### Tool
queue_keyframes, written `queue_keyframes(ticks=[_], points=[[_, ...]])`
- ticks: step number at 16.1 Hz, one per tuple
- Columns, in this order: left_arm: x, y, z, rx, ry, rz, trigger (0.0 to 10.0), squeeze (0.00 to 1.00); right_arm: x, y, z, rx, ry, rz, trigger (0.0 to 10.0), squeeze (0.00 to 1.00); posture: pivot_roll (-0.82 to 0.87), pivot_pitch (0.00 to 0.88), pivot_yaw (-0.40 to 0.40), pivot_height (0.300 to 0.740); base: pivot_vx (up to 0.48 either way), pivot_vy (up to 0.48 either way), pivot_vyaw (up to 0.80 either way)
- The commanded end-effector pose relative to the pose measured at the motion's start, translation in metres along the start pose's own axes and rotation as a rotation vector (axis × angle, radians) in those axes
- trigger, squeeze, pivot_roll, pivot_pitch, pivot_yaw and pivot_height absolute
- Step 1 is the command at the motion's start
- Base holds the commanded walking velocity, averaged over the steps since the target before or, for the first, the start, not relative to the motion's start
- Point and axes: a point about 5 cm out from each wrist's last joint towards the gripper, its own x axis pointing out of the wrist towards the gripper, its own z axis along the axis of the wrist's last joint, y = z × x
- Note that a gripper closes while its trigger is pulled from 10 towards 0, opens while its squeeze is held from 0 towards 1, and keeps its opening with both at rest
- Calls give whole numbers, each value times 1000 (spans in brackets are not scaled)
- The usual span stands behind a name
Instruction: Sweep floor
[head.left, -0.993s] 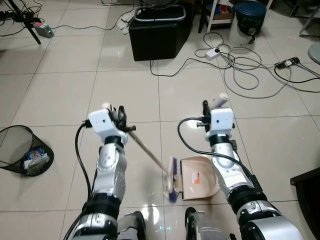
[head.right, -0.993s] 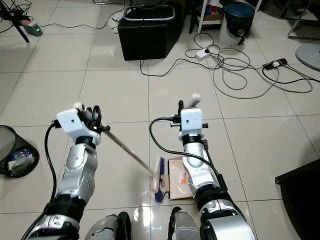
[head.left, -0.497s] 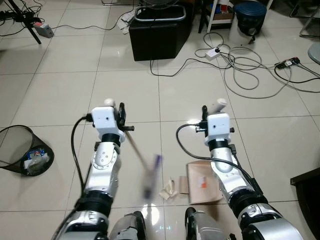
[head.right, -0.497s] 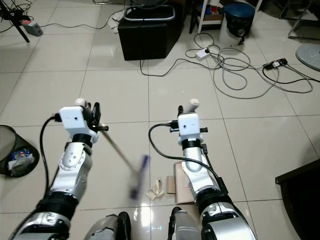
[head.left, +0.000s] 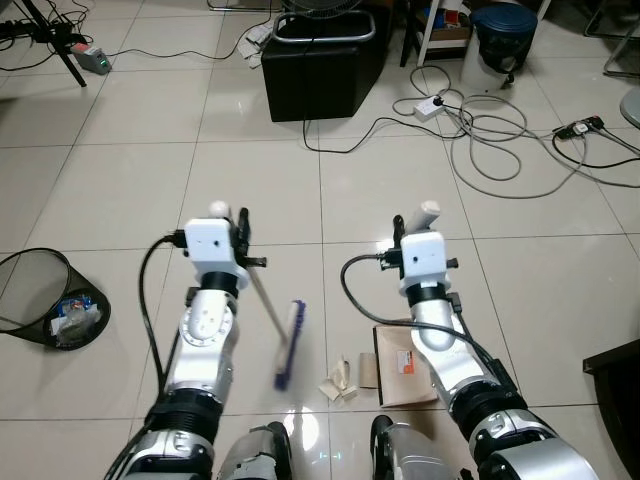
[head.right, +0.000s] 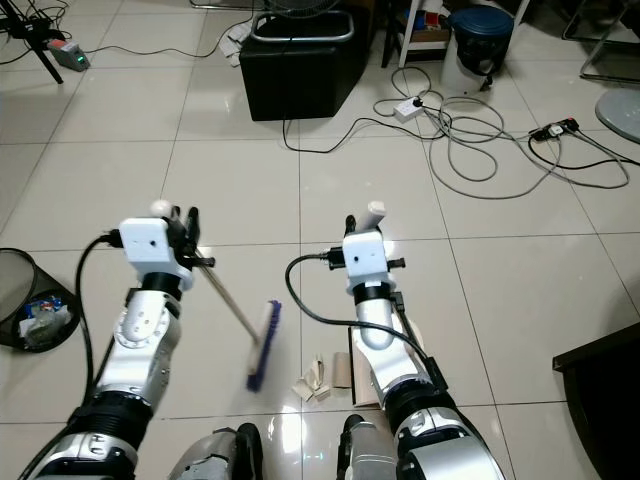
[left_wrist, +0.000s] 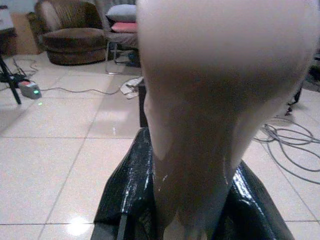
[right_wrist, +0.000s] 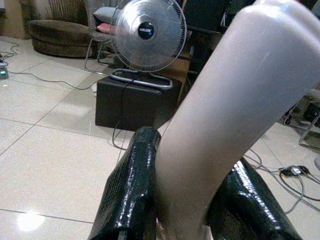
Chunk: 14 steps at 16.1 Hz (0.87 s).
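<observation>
My left gripper (head.left: 239, 224) is shut on the thin handle of a broom. Its purple brush head (head.left: 289, 343) hangs low over the tiles in front of me. The left wrist view has that beige handle end (left_wrist: 215, 100) clamped between the black fingers (left_wrist: 125, 200). My right gripper (head.left: 411, 222) is shut on the beige dustpan handle (right_wrist: 235, 100). The dustpan (head.left: 402, 372) rests on the floor by my right arm. Crumpled paper scraps (head.left: 338, 378) lie on the tile between the brush and the dustpan.
An upright mesh wastebasket (head.left: 38, 298) with rubbish stands at the left. A black box (head.left: 320, 62) with a fan on it stands ahead. Cables and power strips (head.left: 500, 130) sprawl at the far right. A dark furniture corner (head.left: 615, 370) juts in at the right.
The brush head has swung left, away from the dustpan's mouth, leaving the paper scraps lying bare on the tile. The dustpan has turned and shifted slightly.
</observation>
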Motion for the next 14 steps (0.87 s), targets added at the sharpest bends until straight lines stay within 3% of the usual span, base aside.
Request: queue_keyframes(ticks=[1,5,6,9,12,14], points=[[-8,-5,-16,-30,87,11,10000,0,-6,3,-6,-12,24,2,10000,0,-15,248,38,740,0,0,0],[0,-13,-19,-260,132,120,10000,0,-8,5,-8,7,44,-16,10000,0,-23,254,36,740,0,0,0],[7,-16,-14,-376,117,178,10000,0,-8,5,-8,13,49,-26,10000,0,-26,255,36,740,0,0,0],[23,-11,1,-582,59,309,10000,0,-7,2,-9,39,63,-64,10000,0,-28,249,36,740,0,0,0],[31,-11,10,-613,30,266,10000,0,-5,-4,-9,79,73,-103,10000,0,-24,238,37,740,0,0,0],[34,-14,17,-519,-7,162,10000,0,-3,-7,-7,122,63,-111,10000,0,-21,227,39,740,0,0,0]])
